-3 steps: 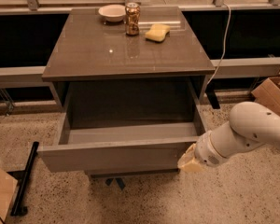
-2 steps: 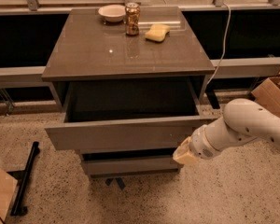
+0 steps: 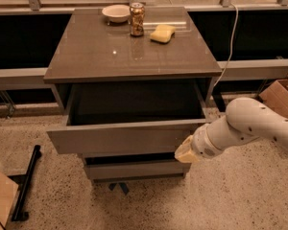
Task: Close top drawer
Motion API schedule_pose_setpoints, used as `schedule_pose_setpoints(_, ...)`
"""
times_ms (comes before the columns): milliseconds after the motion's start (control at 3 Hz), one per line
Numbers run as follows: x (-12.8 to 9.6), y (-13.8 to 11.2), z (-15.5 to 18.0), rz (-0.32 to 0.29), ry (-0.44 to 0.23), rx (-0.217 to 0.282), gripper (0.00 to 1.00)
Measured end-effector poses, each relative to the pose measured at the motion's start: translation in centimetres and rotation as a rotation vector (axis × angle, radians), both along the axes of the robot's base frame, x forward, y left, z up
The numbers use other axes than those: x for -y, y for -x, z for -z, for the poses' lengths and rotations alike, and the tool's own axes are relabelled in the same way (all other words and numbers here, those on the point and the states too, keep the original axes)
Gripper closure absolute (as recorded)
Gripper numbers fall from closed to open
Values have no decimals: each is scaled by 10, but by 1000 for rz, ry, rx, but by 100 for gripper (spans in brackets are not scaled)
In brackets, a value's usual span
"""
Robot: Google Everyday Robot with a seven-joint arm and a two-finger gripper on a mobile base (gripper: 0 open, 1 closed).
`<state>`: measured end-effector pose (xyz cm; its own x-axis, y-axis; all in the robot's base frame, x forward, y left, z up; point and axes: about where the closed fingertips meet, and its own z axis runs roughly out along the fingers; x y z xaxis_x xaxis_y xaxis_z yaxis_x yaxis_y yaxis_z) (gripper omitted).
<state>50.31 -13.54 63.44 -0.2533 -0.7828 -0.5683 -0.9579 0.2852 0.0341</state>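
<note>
We see the top drawer (image 3: 116,139) partly pulled out from under the bench (image 3: 134,56). Its plain grey front stands forward of the bench's body, and a dark strip of its inside is open to view behind the panel. The drawer sits at about 6 o'clock from the bench top's middle and spans nearly the full width. The gripper (image 3: 184,152), a pale yellowish tip on the end of the white arm (image 3: 259,123), is at the drawer front's lower right corner, at roughly 4 o'clock from the panel's middle. It looks pressed against the panel. The gripper is together. The arm reaches in from the 3 o'clock edge of the scene. Below the top drawer a second grey drawer front (image 3: 134,169) sits further back. On the bench top, toward 12 o'clock, a shallow bowl (image 3: 116,12), a drink can (image 3: 137,19) and a yellow sponge (image 3: 162,33) stand in a loose row. The can is just beside the bowl and the sponge is near the can at its 4 o'clock. A white cable (image 3: 230,47) hangs down past the bench's right side. A cardboard box (image 3: 283,92) sits on the speckled floor at 3 o'clock, behind the arm, and a black bar (image 3: 26,183) lies on the floor at 8 o'clock.
</note>
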Motion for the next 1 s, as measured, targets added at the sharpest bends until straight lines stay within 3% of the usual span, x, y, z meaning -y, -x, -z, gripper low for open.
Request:
schedule_pose_setpoints(667,-42,-79,-12,-88,-18,149,100)
schedule_pose_setpoints(1000,-42,-77,-12,-88,-18,149,100)
